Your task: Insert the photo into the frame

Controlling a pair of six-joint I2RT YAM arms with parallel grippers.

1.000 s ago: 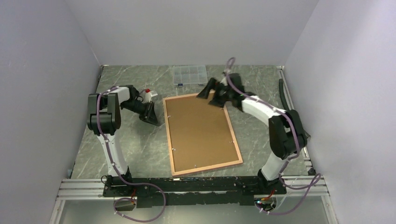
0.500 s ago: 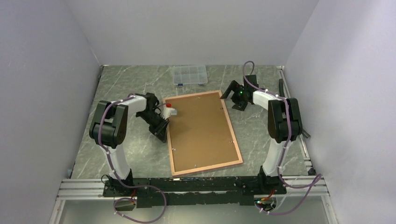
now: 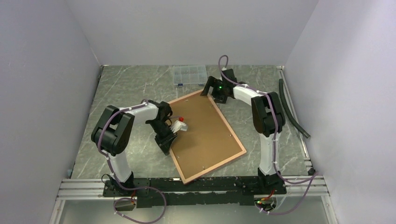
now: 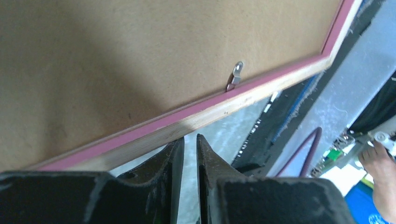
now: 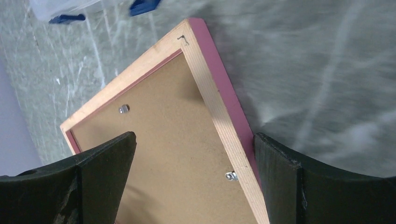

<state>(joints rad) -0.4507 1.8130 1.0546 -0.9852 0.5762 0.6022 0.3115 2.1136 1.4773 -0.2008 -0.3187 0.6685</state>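
Jaws on the left gripper stand almost pressed together, a thin slit between them and nothing in it, with the tips against the left long side of the frame. On the right gripper they are spread wide and straddle the frame's far corner without pinching it. We find the frame lying back up and skewed across the middle of the table, one corner toward the far edge beside the clear compartment box, the opposite corner toward the near edge. The brown backing board sits in it under a metal tab. We see the photo in no view. We judge the step to be turning the frame before opening the back: push low against the wooden rim, keep the far corner braced, and avoid riding onto the board.
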